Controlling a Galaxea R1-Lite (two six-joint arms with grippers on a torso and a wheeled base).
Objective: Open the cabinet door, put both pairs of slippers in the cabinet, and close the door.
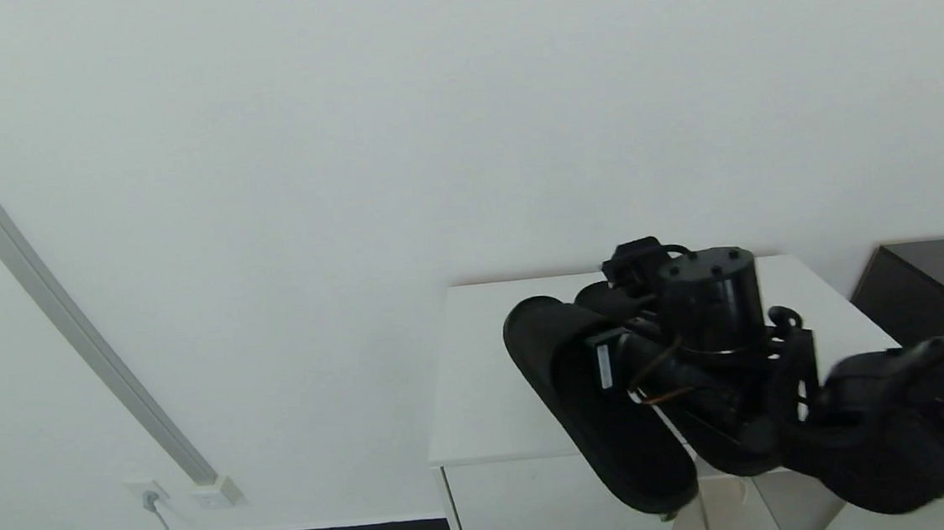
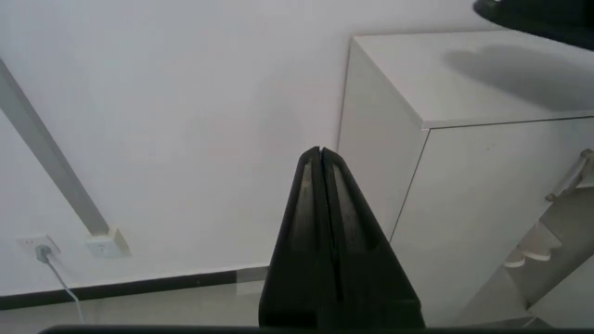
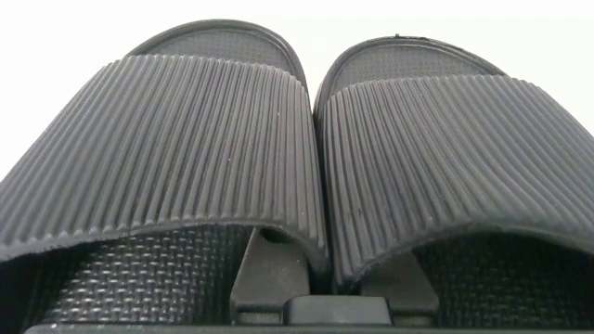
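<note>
Currently right claw (image 3: 325,269) pinches 1 pair of slippers (image 1: 611,422) at touching inner strap edges, 1 finger inside each, so both travel together. Pair hangs tilted over cabinet (image 1: 481,382) front edge, likely bound inside. Left claw (image 2: 321,176) pressed together, empty, beside cabinet.

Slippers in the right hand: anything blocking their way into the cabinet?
The slippers hang above the cabinet, so its top panel sits between them and the inside. Its front looks open, with shelves showing; nothing else visible blocks.
</note>
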